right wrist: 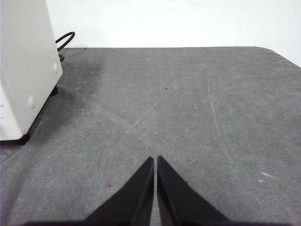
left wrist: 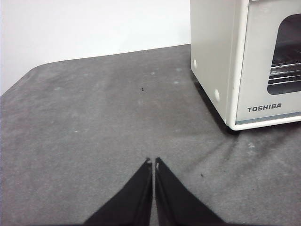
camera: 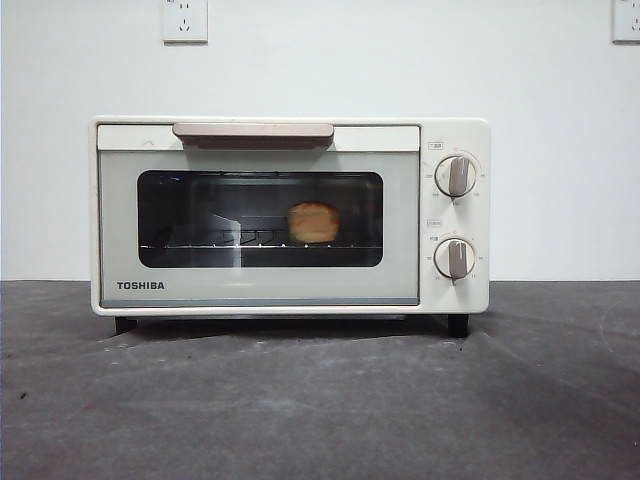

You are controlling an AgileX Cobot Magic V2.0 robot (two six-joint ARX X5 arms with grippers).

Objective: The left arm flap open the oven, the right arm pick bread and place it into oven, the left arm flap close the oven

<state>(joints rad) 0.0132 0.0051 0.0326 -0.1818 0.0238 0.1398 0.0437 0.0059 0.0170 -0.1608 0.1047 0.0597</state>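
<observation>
A dark grey, scuffed tabletop [camera: 320,400] fills the lower part of the front view, with a plain white wall [camera: 540,80] behind and two sockets [camera: 185,18] at the top edge. The oven [camera: 290,215] stands mid-frame, door shut; the bread [camera: 313,222] sits on the rack inside, dim behind dark glass. The left hand [left wrist: 154,162] and right hand [right wrist: 155,160] hover over bare tabletop, each pressed together. A black cable [right wrist: 65,40] is partly hidden behind the oven.
</observation>
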